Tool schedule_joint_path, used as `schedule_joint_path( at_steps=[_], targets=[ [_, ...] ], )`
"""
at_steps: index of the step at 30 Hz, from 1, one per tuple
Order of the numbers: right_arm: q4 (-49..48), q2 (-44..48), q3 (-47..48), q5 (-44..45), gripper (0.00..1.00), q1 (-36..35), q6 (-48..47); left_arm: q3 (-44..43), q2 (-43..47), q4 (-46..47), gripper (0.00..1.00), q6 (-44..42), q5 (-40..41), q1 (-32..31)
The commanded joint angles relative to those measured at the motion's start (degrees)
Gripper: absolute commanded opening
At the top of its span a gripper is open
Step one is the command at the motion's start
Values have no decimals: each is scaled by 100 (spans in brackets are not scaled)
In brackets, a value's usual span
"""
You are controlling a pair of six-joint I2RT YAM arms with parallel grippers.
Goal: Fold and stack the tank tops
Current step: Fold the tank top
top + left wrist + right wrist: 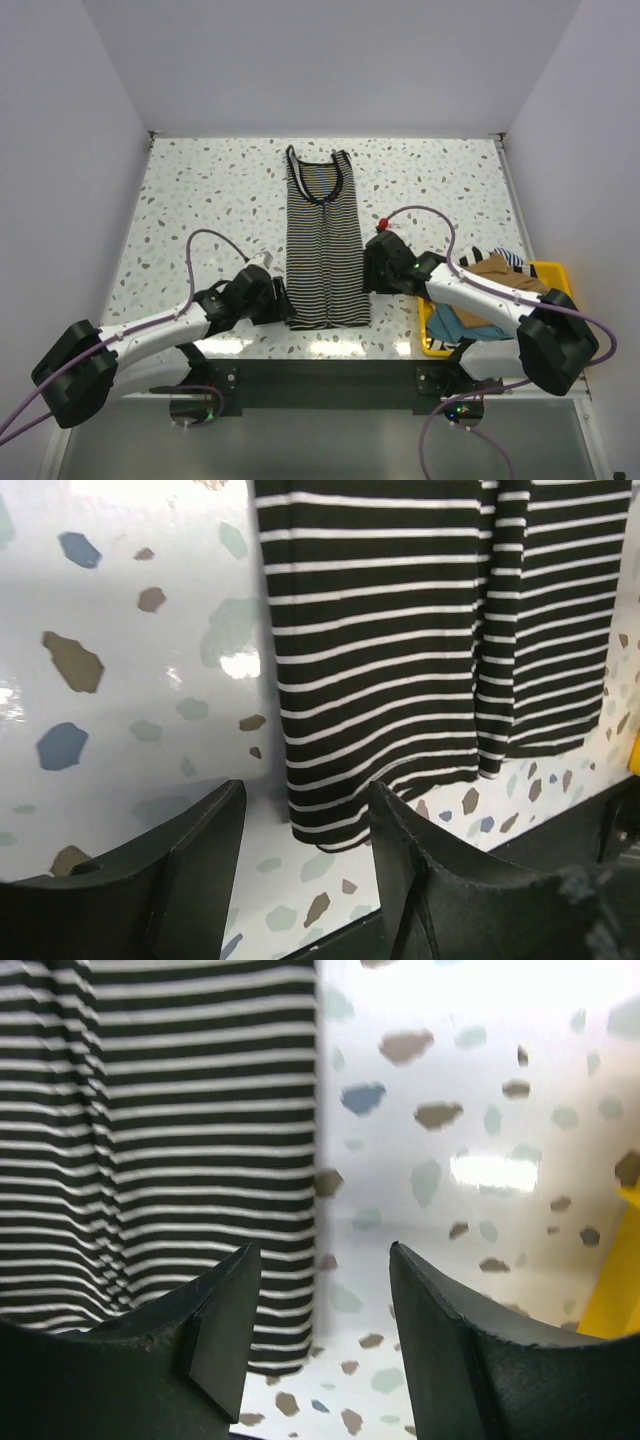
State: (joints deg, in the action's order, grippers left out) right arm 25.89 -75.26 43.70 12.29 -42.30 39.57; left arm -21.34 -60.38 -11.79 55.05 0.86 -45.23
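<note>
You have the striped tank top (pixel 323 240) lying flat in the middle of the desk (pixel 200 200), with the neck to the far side and the hem toward the arms. It looks narrow and a line runs down its middle. From this I judge that the two long sides are already folded inward, and the fold across the length is not yet done.

Your left tool (pixel 283 300) stands open at the near left corner of the hem, low over the desk. In the left wrist view this corner shows between the two fingers, but nothing is gripped. Your right tool (pixel 368 268) is open too. It sits just beside the right edge of the top, a little above the hem, and it holds nothing.

At the right edge of the desk the yellow bin (pixel 555 268) holds more tops: a tan top (pixel 503 268), a teal top (pixel 462 322) and a broad-striped top (pixel 503 255). No folded pile shows on the desk.

So the task is at an early part: one top is half folded, the others wait in the bin, and the stacking is not begun.
</note>
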Motion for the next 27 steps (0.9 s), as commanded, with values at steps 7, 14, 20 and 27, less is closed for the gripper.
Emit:
schedule_joint_path(
  at_steps=[7, 14, 20, 27],
  targets=[
    [233, 627, -748, -297, 58, -375, 797, 289, -176, -252, 53, 611, 43, -372],
    [-294, 574, -1153, -553, 56, -594, 1149, 350, -62, -482, 45, 823, 344, -513],
    [-427, 478, -1223, -456, 52, -841, 1369, 429, -193, -377, 37, 850, 397, -565],
    [-585, 487, -1452, -491, 31, -946, 1571, 473, -264, -289, 25, 780, 397, -610]
  ],
)
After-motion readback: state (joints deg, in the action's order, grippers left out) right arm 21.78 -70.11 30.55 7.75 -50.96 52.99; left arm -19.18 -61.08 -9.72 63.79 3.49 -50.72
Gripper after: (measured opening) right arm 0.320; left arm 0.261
